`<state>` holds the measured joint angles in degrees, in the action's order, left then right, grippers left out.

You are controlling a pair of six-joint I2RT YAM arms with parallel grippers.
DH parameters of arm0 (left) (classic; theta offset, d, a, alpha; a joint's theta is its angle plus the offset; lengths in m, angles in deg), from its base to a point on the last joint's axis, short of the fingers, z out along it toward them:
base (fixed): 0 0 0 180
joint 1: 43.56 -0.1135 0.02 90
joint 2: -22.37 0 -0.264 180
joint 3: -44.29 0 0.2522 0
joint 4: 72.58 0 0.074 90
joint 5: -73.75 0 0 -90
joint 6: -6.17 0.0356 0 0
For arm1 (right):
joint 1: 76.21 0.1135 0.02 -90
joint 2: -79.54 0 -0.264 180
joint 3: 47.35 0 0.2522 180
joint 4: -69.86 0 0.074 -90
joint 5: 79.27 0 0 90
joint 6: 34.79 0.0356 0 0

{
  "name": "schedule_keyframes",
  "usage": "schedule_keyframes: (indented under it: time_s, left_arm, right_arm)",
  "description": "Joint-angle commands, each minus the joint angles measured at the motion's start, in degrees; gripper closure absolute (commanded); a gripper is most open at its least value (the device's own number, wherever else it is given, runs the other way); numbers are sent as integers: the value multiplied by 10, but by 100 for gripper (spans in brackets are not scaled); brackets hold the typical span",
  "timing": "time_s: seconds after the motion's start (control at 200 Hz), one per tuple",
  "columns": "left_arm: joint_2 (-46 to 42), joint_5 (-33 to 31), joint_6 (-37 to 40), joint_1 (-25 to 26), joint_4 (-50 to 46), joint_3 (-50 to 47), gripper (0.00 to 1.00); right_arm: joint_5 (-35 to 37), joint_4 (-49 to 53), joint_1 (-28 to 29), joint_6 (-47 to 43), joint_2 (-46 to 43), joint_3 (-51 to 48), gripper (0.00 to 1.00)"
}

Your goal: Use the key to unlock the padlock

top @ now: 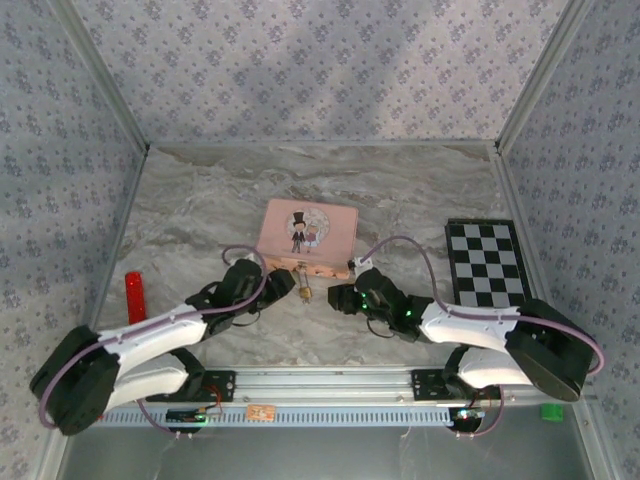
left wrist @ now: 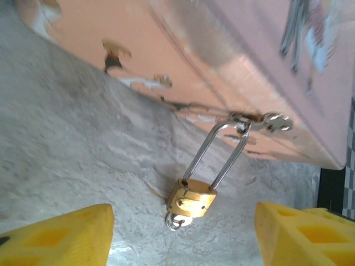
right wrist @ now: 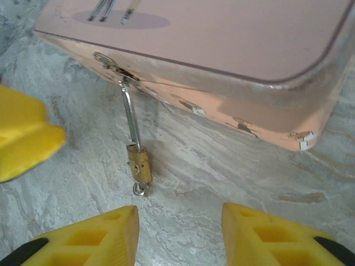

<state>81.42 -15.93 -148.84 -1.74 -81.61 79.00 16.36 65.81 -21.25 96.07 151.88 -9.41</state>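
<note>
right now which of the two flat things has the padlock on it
The pink tin: the padlock is hooked through its front clasp. The black-and-white checkerboard lies apart at the right.

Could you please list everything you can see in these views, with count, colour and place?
tin box: one, pink, table centre.
padlock: one, brass-gold, on the table, shackle through the tin box's latch.
key: one, silvery, at the padlock's bottom end.
chequered board: one, black and white, table right.
red object: one, red, table left.
table: one, grey marbled.
left gripper: one, yellow fingers, open, left of the padlock.
right gripper: one, yellow fingers, open, right of the padlock.
</note>
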Motion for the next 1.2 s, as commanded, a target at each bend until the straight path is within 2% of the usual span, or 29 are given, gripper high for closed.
schedule_keyframes:
  time_s: [0.0, 0.11, 0.2, 0.305, 0.445, 0.885, 1.034, 1.194]
  left_arm:
    - [-52, -29, 61, -27, -103, 25, 29]
    - [-113, -45, 122, -68, -180, 54, 21]
    - [-118, -42, 179, -115, -236, 98, 15]
    - [-71, -2, 238, -172, -248, 140, 9]
    - [28, 56, 274, -222, -223, 187, 8]
    - [200, 68, 299, -235, -182, 276, 7]
    - [229, 63, 294, -235, -177, 278, 7]
    - [234, 55, 286, -235, -170, 265, 7]
  right_arm:
    - [-24, -4, 4, 39, 24, 29, 54]
    - [-31, -2, 10, 42, 57, 57, 48]
    - [-24, -7, 9, 45, 75, 69, 42]
    - [-22, -16, 1, 47, 91, 76, 41]
    - [-40, -20, -8, 47, 119, 92, 41]
    - [-87, 4, -10, 21, 235, 163, 41]
    - [-98, 5, -13, 12, 261, 178, 42]
    - [-105, 17, -15, 4, 276, 194, 49]
